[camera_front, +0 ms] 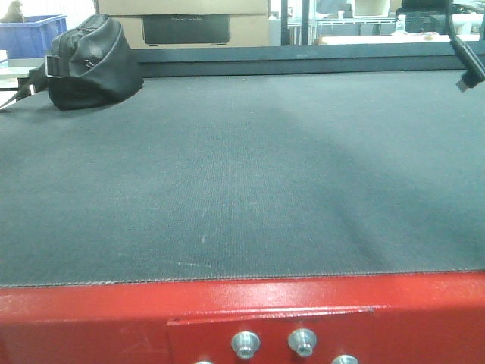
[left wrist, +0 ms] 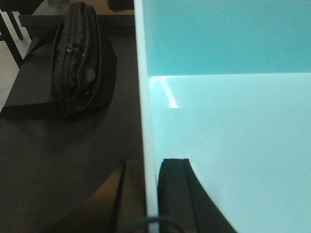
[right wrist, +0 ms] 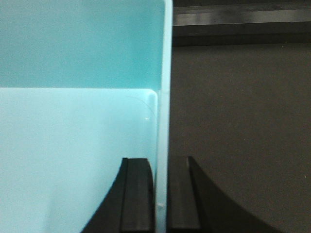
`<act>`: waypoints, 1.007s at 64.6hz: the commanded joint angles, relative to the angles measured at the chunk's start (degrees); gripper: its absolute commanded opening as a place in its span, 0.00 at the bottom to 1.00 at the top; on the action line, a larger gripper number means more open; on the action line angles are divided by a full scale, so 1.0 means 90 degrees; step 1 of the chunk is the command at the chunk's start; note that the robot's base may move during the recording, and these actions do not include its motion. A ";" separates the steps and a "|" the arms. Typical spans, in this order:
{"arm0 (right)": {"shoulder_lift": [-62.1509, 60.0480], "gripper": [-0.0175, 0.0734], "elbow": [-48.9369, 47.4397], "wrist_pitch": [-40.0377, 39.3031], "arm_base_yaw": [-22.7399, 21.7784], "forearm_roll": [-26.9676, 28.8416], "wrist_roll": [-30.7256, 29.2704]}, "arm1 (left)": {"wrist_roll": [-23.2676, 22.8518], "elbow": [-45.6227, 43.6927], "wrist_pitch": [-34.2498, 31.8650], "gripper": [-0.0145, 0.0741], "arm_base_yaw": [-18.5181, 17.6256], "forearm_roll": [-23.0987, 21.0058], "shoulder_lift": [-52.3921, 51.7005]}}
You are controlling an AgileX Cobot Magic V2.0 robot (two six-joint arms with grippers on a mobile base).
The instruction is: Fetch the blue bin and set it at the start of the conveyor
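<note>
The pale turquoise blue bin fills the left wrist view and also shows in the right wrist view. My left gripper is shut on the bin's left wall, one finger inside and one outside. My right gripper is shut on the bin's right wall in the same way. The dark grey conveyor belt lies below the bin in both wrist views. It ends at the red metal frame with silver bolts. The bin and both grippers are out of the front view.
A black bag lies on the belt at the far left, to the left of the bin in the left wrist view. A dark blue crate and a cardboard box stand behind the belt. A black cable hangs at the top right.
</note>
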 commanded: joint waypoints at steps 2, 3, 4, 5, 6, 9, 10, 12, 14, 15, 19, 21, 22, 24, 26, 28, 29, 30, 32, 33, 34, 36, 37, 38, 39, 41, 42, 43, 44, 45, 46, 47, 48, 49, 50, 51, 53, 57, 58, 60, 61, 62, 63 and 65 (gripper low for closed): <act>-0.0066 0.01 -0.0093 -0.0220 -0.0016 -0.0073 -0.0075 | 0.0044 -0.0056 -0.0194 0.04 -0.0010 0.0080 -0.0098; -0.0066 0.01 -0.0093 -0.0220 -0.0016 -0.0073 -0.0075 | 0.0044 -0.0056 -0.0194 0.04 -0.0010 0.0080 -0.0098; -0.0066 0.01 -0.0093 -0.0220 -0.0016 -0.0073 -0.0075 | 0.0044 -0.0056 -0.0194 0.04 -0.0010 0.0080 -0.0098; -0.0066 0.01 -0.0093 -0.0220 -0.0016 -0.0073 -0.0075 | 0.0044 -0.0056 -0.0194 0.04 -0.0010 0.0080 -0.0098; -0.0066 0.01 -0.0093 -0.0220 -0.0016 -0.0073 -0.0075 | 0.0044 -0.0056 -0.0194 0.04 -0.0010 0.0080 -0.0098; -0.0066 0.01 -0.0093 -0.0220 -0.0016 -0.0073 -0.0075 | 0.0044 -0.0056 -0.0194 0.04 -0.0010 0.0080 -0.0098; -0.0066 0.01 -0.0093 -0.0220 -0.0016 -0.0073 -0.0075 | 0.0044 -0.0056 -0.0194 0.04 -0.0010 0.0080 -0.0098; -0.0066 0.01 -0.0093 -0.0220 -0.0016 -0.0073 -0.0075 | 0.0044 -0.0056 -0.0194 0.04 -0.0010 0.0080 -0.0098; -0.0066 0.01 -0.0093 -0.0220 -0.0016 -0.0073 -0.0075 | 0.0044 -0.0056 -0.0194 0.04 -0.0010 0.0080 -0.0098; -0.0066 0.01 -0.0093 -0.0220 -0.0016 -0.0073 -0.0075 | 0.0044 -0.0056 -0.0194 0.04 -0.0010 0.0080 -0.0098; -0.0066 0.01 -0.0093 -0.0220 -0.0016 -0.0073 -0.0075 | 0.0044 -0.0056 -0.0194 0.04 -0.0010 0.0080 -0.0098; -0.0066 0.01 -0.0093 -0.0220 -0.0016 -0.0073 -0.0075 | 0.0044 -0.0056 -0.0194 0.04 -0.0010 0.0080 -0.0098; -0.0066 0.01 -0.0093 -0.0220 -0.0016 -0.0073 -0.0075 | 0.0044 -0.0056 -0.0194 0.04 -0.0010 0.0080 -0.0098; -0.0066 0.01 -0.0093 -0.0220 -0.0016 -0.0073 -0.0075 | 0.0044 -0.0056 -0.0194 0.04 -0.0010 0.0080 -0.0098; -0.0066 0.01 -0.0093 -0.0220 -0.0016 -0.0073 -0.0075 | 0.0044 -0.0056 -0.0194 0.04 -0.0010 0.0080 -0.0098; -0.0066 0.01 -0.0093 -0.0220 -0.0016 -0.0073 -0.0075 | 0.0044 -0.0056 -0.0194 0.04 -0.0010 0.0080 -0.0098; -0.0066 0.01 -0.0093 -0.0220 -0.0016 -0.0073 -0.0075 | 0.0044 -0.0056 -0.0194 0.04 -0.0010 0.0080 -0.0098; -0.0066 0.01 -0.0093 -0.0220 -0.0016 -0.0073 -0.0075 | 0.0044 -0.0056 -0.0194 0.04 -0.0010 0.0080 -0.0098; -0.0066 0.01 -0.0093 -0.0220 -0.0016 -0.0073 -0.0075 | 0.0044 -0.0056 -0.0194 0.04 -0.0010 0.0080 -0.0098; -0.0066 0.01 -0.0093 -0.0220 -0.0016 -0.0073 -0.0075 | 0.0044 -0.0056 -0.0194 0.04 -0.0010 0.0080 -0.0098; -0.0066 0.01 -0.0093 -0.0220 -0.0016 -0.0073 -0.0075 | 0.0044 -0.0056 -0.0194 0.04 -0.0010 0.0080 -0.0098; -0.0066 0.01 -0.0093 -0.0234 -0.0016 -0.0073 -0.0075 | 0.0044 -0.0056 -0.0194 0.04 -0.0010 0.0080 -0.0098; -0.0066 0.01 -0.0093 -0.0247 -0.0016 -0.0073 -0.0075 | 0.0044 -0.0056 -0.0194 0.04 -0.0010 0.0080 -0.0098; -0.0066 0.01 -0.0093 -0.0270 -0.0016 -0.0073 -0.0075 | 0.0044 -0.0056 -0.0194 0.04 -0.0010 0.0080 -0.0098; -0.0066 0.01 -0.0093 -0.0270 -0.0016 -0.0073 -0.0075 | 0.0044 -0.0056 -0.0194 0.04 -0.0010 0.0080 -0.0098; -0.0066 0.01 -0.0093 -0.0270 -0.0016 -0.0073 -0.0075 | 0.0044 -0.0056 -0.0194 0.04 -0.0010 0.0080 -0.0098; -0.0066 0.01 -0.0093 -0.0270 -0.0016 -0.0073 -0.0075 | 0.0044 -0.0056 -0.0194 0.04 -0.0010 0.0080 -0.0098; -0.0066 0.01 -0.0093 -0.0270 -0.0016 -0.0073 -0.0075 | 0.0044 -0.0056 -0.0194 0.04 -0.0010 0.0080 -0.0098; -0.0066 0.01 -0.0093 -0.0270 -0.0016 -0.0073 -0.0075 | 0.0044 -0.0056 -0.0194 0.04 -0.0010 0.0080 -0.0098; -0.0066 0.01 -0.0093 -0.0270 -0.0016 -0.0073 -0.0075 | 0.0044 -0.0056 -0.0194 0.04 -0.0010 0.0080 -0.0098; -0.0066 0.01 -0.0093 -0.0270 -0.0016 -0.0073 -0.0075 | 0.0044 -0.0056 -0.0194 0.04 -0.0010 0.0080 -0.0098; -0.0066 0.01 -0.0093 -0.0270 -0.0016 -0.0073 -0.0075 | 0.0044 -0.0056 -0.0194 0.04 -0.0010 0.0080 -0.0098; -0.0066 0.01 -0.0093 -0.0270 -0.0016 -0.0073 -0.0075 | 0.0044 -0.0056 -0.0194 0.04 -0.0010 0.0080 -0.0098; -0.0066 0.01 -0.0093 -0.0270 -0.0016 -0.0073 -0.0075 | 0.0044 -0.0056 -0.0194 0.04 -0.0010 0.0080 -0.0098; -0.0066 0.01 -0.0093 -0.0270 -0.0016 -0.0073 -0.0075 | 0.0044 -0.0056 -0.0194 0.04 -0.0010 0.0080 -0.0098; -0.0066 0.01 -0.0093 -0.0270 -0.0016 -0.0073 -0.0075 | 0.0044 -0.0056 -0.0194 0.04 -0.0010 0.0080 -0.0098; -0.0066 0.01 -0.0093 -0.0270 -0.0016 -0.0073 -0.0075 | 0.0044 -0.0056 -0.0194 0.04 -0.0010 0.0080 -0.0098; -0.0066 0.01 -0.0093 -0.0270 -0.0016 -0.0073 -0.0075 | 0.0044 -0.0056 -0.0194 0.04 -0.0010 0.0080 -0.0098; -0.0066 0.01 -0.0093 -0.0270 -0.0016 -0.0073 -0.0075 | 0.0044 -0.0056 -0.0194 0.04 -0.0010 0.0080 -0.0098; -0.0066 0.01 -0.0093 -0.0270 -0.0016 -0.0073 -0.0075 | 0.0044 -0.0056 -0.0194 0.04 -0.0010 0.0080 -0.0098; -0.0066 0.01 -0.0093 -0.0270 -0.0016 -0.0073 -0.0075 | 0.0044 -0.0056 -0.0194 0.04 -0.0010 0.0080 -0.0098; -0.0066 0.01 -0.0093 -0.0270 -0.0016 -0.0073 -0.0075 | 0.0044 -0.0056 -0.0194 0.04 -0.0010 0.0080 -0.0098; -0.0066 0.01 -0.0093 -0.0270 -0.0016 -0.0073 -0.0075 | 0.0044 -0.0056 -0.0194 0.04 -0.0010 0.0080 -0.0098; -0.0066 0.01 -0.0093 -0.0270 -0.0016 -0.0073 -0.0075 | 0.0044 -0.0056 -0.0194 0.04 -0.0010 0.0080 -0.0098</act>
